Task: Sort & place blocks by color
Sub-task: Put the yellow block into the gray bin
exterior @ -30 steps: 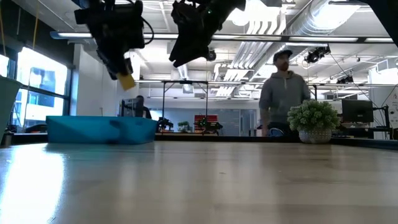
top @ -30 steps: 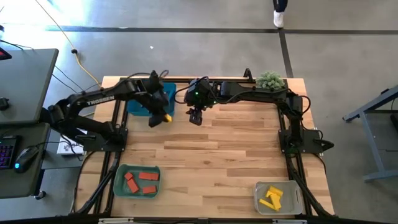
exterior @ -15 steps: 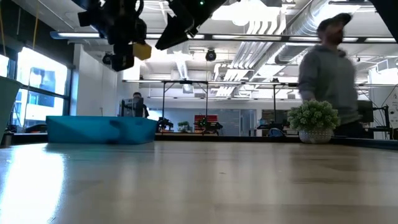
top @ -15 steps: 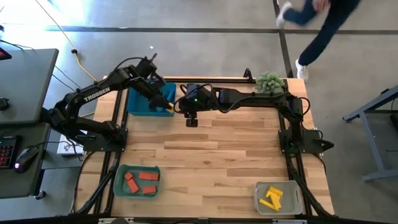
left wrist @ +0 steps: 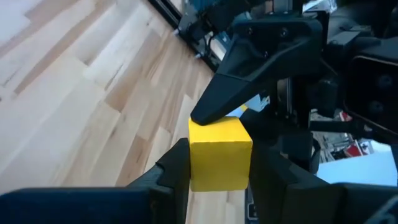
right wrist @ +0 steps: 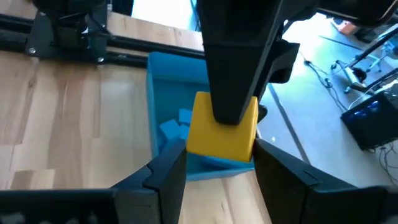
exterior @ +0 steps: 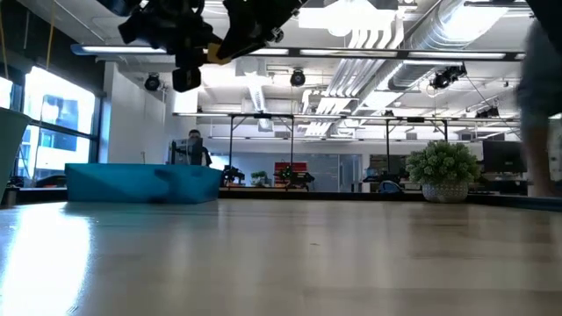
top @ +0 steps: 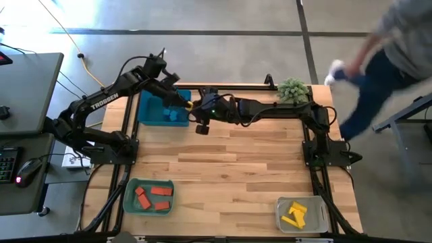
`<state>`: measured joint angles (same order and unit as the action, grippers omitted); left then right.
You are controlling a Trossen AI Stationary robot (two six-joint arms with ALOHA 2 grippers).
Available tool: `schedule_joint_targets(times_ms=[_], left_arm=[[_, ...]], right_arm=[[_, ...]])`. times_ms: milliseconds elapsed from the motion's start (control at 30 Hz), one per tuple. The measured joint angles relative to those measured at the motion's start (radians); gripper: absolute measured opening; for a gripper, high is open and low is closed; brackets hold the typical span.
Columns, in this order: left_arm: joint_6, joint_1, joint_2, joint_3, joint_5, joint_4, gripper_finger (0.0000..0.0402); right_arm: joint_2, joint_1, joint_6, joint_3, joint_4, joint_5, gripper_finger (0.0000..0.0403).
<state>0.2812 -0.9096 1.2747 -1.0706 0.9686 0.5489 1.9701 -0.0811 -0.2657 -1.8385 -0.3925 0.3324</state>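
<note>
A yellow cube (left wrist: 219, 152) hangs in the air between both grippers, above the right end of the blue bin (top: 162, 111); it also shows in the right wrist view (right wrist: 222, 127) and in the low view (exterior: 213, 54). My left gripper (top: 183, 102) reaches in from the table's left and is shut on the yellow cube. My right gripper (top: 195, 112) comes from the right and is still part open around it. Blue blocks (right wrist: 173, 127) lie in the blue bin. Red blocks (top: 153, 196) lie in the green bin, yellow blocks (top: 295, 213) in the clear bin. My left gripper pinches the yellow cube by two opposite side faces (left wrist: 198, 163) between its two fingers, coming from the table's left. The cube is lifted clear, high above the table. My right gripper has its fingers, still part open, around the same cube's other pair of faces (right wrist: 194, 138), coming from the table's right. One of its fingers (left wrist: 239, 81) lies on the cube's face in the left wrist view; the other is hidden behind the cube.
A small green plant (top: 293, 86) stands at the far right corner. The green bin (top: 129, 194) sits at the near left, the clear bin (top: 322, 214) at the near right. A person (top: 388, 57) walks past beyond the far right corner. Bare wood lies between.
My left gripper has carried the yellow cube up and toward the far edge, turning until it points to the right. My right gripper has swung toward the table's left and met the cube. The person behind the table has walked off to the right.
</note>
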Motion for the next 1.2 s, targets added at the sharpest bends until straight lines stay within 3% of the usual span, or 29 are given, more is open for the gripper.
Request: schedule_joint_targets(times_ms=[467, 700, 900, 1200], left_arm=[[0.100, 0.017, 0.001, 0.000, 0.000, -0.132, 0.0099], [0.132, 0.022, 0.002, 0.000, -0.011, -0.160, 0.0099], [0.136, 0.022, 0.002, 0.000, -0.015, -0.181, 0.0100], [0.087, 0.026, 0.004, -0.002, -0.023, -0.194, 0.0204]], right_arm=[[0.000, 0.019, -0.003, 0.000, 0.110, 0.094, 0.0165], [0.000, 0.020, -0.009, 0.000, 0.107, 0.127, 0.0110], [0.000, 0.028, -0.005, 0.000, 0.106, 0.157, 0.0110], [0.003, 0.050, 0.052, 0.000, 0.075, 0.168, 0.0110]])
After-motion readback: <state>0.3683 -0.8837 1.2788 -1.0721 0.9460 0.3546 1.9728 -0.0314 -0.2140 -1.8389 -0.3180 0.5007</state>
